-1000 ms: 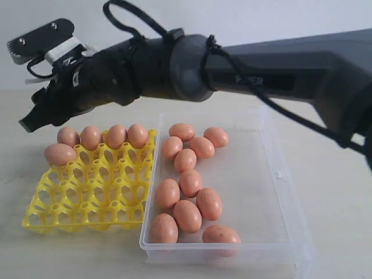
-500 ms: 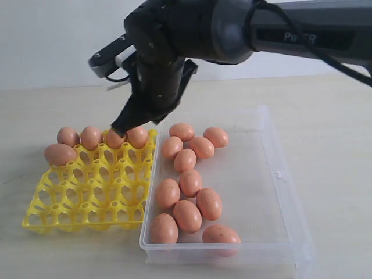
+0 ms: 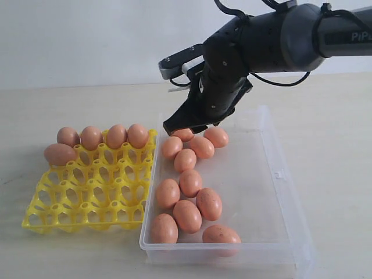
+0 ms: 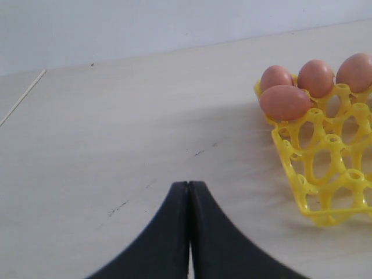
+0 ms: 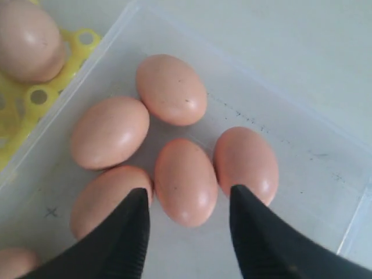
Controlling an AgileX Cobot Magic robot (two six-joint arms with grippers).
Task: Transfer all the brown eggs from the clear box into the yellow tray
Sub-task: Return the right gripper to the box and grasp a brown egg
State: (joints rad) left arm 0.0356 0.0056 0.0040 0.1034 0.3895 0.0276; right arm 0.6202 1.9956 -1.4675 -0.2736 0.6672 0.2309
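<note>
**A:** Yellow tray (image 3: pixel 87 200) status? Clock calls off the exterior view.

**B:** It sits on the table (image 3: pixel 70 104) at 9 o'clock of the clear box (image 3: pixel 279 174). The side walls are right against each other; can't tell if they touch. 5 of the 16 brown eggs (image 3: pixel 187 215) are in cups. 4 fill the row along its 12 o'clock edge, and 1 is in the next row at the 9 o'clock side.

**A:** Box?

**B:** 11 eggs, all toward its 9 o'clock wall. 5 are bunched at the 12 o'clock end. The other 6 are strung from mid-box down to the 6 o'clock wall, with 2 nearly against that wall.

**A:** Right gripper?

**B:** The right gripper (image 3: pixel 186 126) hangs over the 12 o'clock bunch, with its arm coming in from 2 o'clock. It partly hides the farthest egg. Jaws are parted and hold nothing. The right wrist view shows 1 egg (image 5: pixel 185 180) lined up between the fingertips (image 5: pixel 136 200), with a neighbour egg just beside it on each side. Can't tell if the tips touch any shell.

**A:** Left gripper?

**B:** The left gripper (image 4: pixel 189 185) has its fingers pressed flat together with nothing between them. It is above bare table. A tray corner holding 4 eggs is near it, but apart from it.
</note>
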